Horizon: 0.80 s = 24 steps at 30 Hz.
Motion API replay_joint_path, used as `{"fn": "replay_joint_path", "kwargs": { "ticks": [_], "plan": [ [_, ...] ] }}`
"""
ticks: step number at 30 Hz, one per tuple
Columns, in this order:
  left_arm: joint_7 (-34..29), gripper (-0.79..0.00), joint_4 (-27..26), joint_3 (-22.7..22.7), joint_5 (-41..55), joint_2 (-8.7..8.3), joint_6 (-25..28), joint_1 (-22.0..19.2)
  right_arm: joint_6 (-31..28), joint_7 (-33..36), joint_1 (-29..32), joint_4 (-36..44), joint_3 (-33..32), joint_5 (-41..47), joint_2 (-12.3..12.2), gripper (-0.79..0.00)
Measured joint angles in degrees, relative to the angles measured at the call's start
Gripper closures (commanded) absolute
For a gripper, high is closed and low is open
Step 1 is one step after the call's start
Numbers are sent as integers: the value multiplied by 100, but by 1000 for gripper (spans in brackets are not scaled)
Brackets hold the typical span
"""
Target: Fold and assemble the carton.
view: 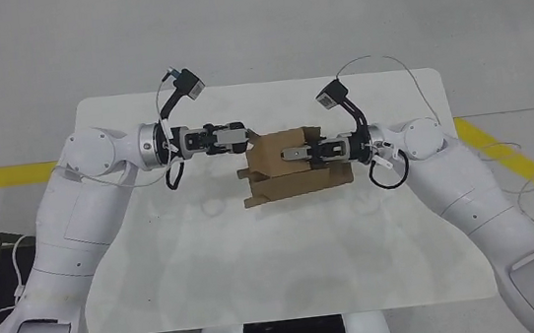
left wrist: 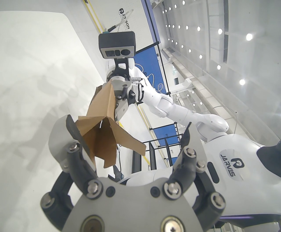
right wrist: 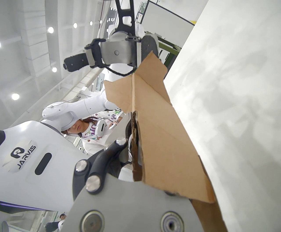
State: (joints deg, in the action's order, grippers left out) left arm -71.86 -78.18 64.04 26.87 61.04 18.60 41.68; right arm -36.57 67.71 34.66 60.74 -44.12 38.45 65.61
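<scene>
The carton (view: 292,169) is pinched by one thin wall in the right gripper (view: 293,152). The gripper looks clenched on the cardboard, though one finger is hidden behind it. The left gripper (left wrist: 128,131) is held with jaws spread wide and nothing grasped, one pad (left wrist: 73,130) touching or just beside the loose flaps (left wrist: 94,136). With so narrow a hold, the carton could be twisted in the grip or creased at the pinched wall if the flaps are pushed hard. A flap could also be folded the wrong way, or missed by the open pads. The carton is held a little beyond the middle of the table (view: 161,278), lifted clear of it. Its long axis is laid across the table, and its flapped open end is pointed toward the table's left side.
</scene>
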Motion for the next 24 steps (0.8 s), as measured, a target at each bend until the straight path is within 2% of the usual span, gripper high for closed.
{"fn": "replay_joint_path", "kwargs": {
  "ticks": [12,17,24],
  "plan": [
    [62,-785,-266,-75,-133,-3,-32,141,-109,-445,-105,-369,-187,-214,102,0],
    [80,-785,-284,-23,-149,-17,-50,142,-92,-544,-60,-362,-305,-290,101,0],
    [69,-785,-361,-170,-173,12,-48,124,-42,-851,23,-198,-391,-459,139,0]
  ]
}}
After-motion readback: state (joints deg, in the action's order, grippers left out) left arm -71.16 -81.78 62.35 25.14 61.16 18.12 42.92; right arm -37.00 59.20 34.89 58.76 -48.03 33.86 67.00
